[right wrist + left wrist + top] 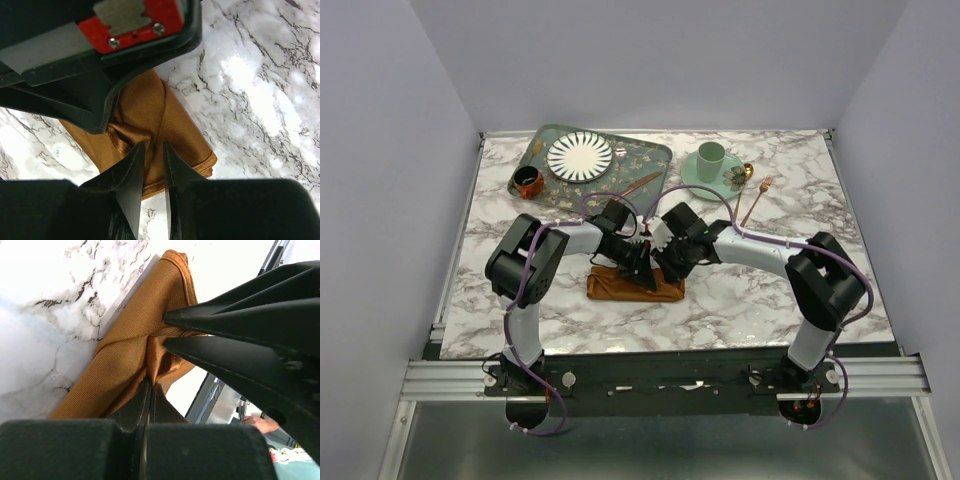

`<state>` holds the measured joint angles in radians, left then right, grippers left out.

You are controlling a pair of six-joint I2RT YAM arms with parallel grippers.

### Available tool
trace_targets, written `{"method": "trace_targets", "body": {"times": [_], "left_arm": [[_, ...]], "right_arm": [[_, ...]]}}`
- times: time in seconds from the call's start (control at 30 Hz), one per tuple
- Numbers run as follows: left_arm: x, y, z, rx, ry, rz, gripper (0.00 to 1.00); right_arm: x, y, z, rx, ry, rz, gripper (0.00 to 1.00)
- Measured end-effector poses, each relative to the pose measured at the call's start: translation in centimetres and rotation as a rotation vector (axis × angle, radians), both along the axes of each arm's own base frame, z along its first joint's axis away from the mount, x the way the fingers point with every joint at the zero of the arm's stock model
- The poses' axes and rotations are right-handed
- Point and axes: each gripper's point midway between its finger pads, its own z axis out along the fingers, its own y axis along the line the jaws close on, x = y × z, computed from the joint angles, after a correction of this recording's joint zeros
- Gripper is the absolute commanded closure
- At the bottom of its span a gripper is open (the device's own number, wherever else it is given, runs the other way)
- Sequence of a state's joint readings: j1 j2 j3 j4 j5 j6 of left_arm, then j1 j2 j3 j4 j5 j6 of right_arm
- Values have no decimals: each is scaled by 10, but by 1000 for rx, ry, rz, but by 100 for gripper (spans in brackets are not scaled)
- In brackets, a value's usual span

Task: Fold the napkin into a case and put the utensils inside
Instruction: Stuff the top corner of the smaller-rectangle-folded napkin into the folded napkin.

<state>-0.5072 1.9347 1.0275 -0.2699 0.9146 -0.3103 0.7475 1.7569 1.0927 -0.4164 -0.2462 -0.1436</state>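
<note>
Left claw [151, 386], right claw [152, 150] on napkin [605, 287] (tray [642, 160], cup [710, 155] beyond)

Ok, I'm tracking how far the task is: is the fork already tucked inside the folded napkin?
No, the fork lies on the marble beside the green saucer, well apart from the folded napkin.

Marble table [770, 295]: napkin [608, 288], tray [642, 160], fork [757, 200]
</note>
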Motion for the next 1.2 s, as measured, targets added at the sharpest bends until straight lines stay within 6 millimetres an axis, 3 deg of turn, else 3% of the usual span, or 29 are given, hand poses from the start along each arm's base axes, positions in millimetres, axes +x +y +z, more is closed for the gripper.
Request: {"method": "trace_targets", "body": {"times": [0.13, 0.17, 0.23, 0.53, 0.8, 1.2], "left_arm": [[0, 0, 0, -1, 7, 1, 100], [0, 0, 0, -1, 10, 2, 100], [0, 0, 0, -1, 11, 3, 100], [0, 0, 0, -1, 11, 3, 100], [0, 0, 0, -1, 12, 4, 100], [5, 0, 4, 9, -15, 20, 100]], "right_arm": [[-2, -1, -5, -20, -2, 9, 80], [-2, -1, -7, -28, -3, 8, 90], [-1, -2, -10, -39, -5, 4, 99], [4, -8, -8, -65, -27, -39, 99], [9, -12, 12, -54, -72, -80, 99], [7, -11, 13, -46, -61, -73, 99]]}}
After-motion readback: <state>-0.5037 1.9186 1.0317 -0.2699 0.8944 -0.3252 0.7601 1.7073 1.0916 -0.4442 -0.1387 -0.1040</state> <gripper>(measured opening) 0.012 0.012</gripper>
